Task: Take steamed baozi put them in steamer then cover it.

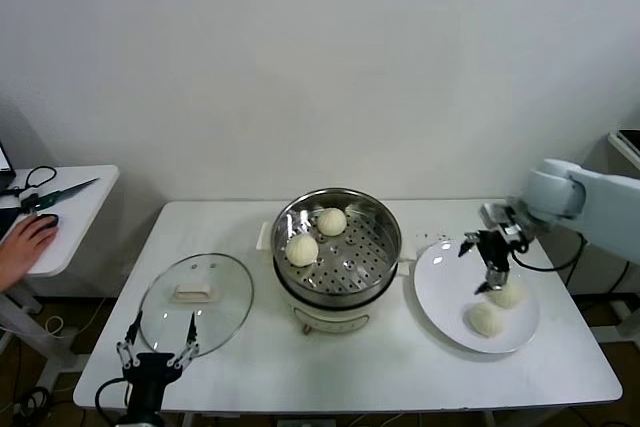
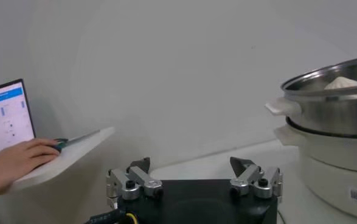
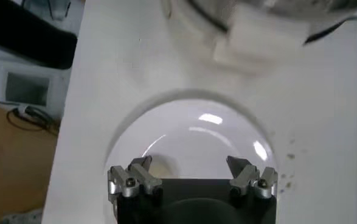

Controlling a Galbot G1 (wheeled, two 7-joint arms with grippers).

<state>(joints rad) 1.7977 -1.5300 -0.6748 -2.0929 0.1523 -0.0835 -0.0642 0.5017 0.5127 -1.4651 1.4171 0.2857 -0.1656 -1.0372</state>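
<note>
The steel steamer [image 1: 337, 247] stands on its white cooker base at the table's centre, uncovered, with two baozi [image 1: 302, 250] [image 1: 331, 221] on its perforated floor. Two more baozi [image 1: 505, 294] [image 1: 485, 319] lie on a white plate [image 1: 440, 282] to its right. My right gripper [image 1: 490, 275] hangs open well above the plate; in the right wrist view [image 3: 189, 163] a bun [image 3: 160, 165] shows by one finger. The glass cover [image 1: 215, 317] lies flat on the table at left. My left gripper [image 1: 158, 339] is open and empty at the front edge, next to the cover.
A small side table [image 1: 70, 212] at far left holds scissors [image 1: 55, 193] and a person's hand [image 1: 25, 245]; a laptop [image 2: 5, 115] shows in the left wrist view. The steamer's side [image 2: 330, 97] rises well to the right of the left gripper [image 2: 190, 165]. A wall stands behind.
</note>
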